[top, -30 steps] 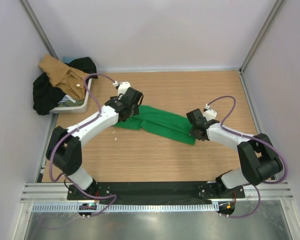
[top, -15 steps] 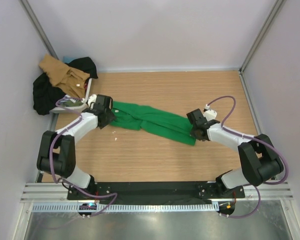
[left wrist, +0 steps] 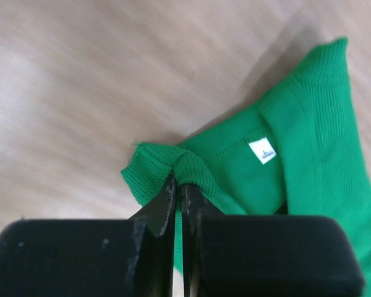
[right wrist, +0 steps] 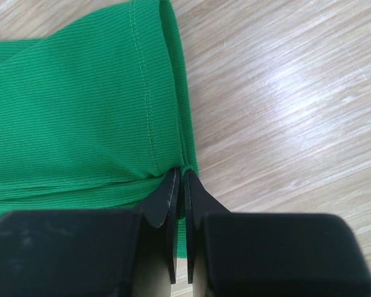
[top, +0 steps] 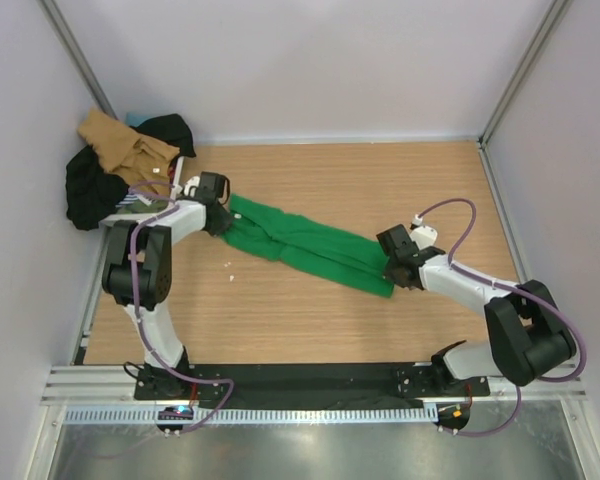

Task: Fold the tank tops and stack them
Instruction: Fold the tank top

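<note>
The right claw [right wrist: 179, 176] stays pinched on the near-right end of the green tank top [top: 310, 248], which lies stretched mid-tabletop [top: 380, 190]. The left claw [left wrist: 179, 185], wide a second ago, has clamped the top's far-left end. The tan tank top [top: 120, 140] seems heaped at the far-left corner.

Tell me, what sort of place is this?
Probably a robotics lab test cell: a wooden table walled by plain white panels, two robot arms bolted at its near edge, the left pincer and right pincer each shut on an end of the green tank top.
</note>
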Controlling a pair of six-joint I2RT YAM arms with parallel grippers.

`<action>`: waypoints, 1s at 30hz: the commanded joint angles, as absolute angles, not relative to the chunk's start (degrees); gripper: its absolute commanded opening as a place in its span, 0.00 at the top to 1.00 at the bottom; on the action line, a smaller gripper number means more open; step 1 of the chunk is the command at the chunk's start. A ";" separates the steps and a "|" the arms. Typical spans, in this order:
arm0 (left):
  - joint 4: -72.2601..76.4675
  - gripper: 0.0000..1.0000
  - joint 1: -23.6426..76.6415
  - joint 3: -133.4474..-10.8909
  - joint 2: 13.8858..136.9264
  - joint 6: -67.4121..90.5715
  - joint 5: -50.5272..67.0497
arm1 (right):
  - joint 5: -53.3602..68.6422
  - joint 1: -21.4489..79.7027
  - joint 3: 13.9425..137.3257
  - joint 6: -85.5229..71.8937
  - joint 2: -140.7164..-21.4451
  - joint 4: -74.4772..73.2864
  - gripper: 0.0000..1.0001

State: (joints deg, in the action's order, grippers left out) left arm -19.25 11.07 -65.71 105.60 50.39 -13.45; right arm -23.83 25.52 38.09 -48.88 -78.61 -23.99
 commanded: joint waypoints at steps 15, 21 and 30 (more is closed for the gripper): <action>-26.01 1.00 12.83 -104.22 132.53 48.16 -8.18 | -19.42 49.90 35.15 -66.51 -79.70 -31.73 0.99; -26.28 1.00 16.78 -114.95 138.95 47.03 -4.84 | -18.02 65.73 46.19 -74.52 -92.79 -30.15 0.99; -28.74 1.00 19.95 -125.07 143.26 44.39 -4.30 | -19.60 79.44 65.82 -79.01 -108.63 -34.98 0.96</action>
